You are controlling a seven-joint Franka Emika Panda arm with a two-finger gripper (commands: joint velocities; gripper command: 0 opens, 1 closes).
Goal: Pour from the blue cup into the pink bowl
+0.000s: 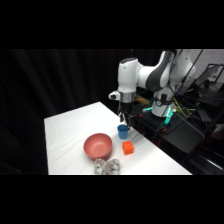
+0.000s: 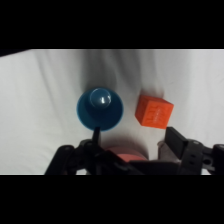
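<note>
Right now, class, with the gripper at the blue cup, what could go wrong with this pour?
1. The orange cube sits close beside the blue cup; a finger coming down could nudge it.
2. In the wrist view one finger meets the cup's rim, so the cup might tip or slide rather than be gripped.
3. The silvery lumpy object lies against the pink bowl, so a swinging cup could catch it.
</note>
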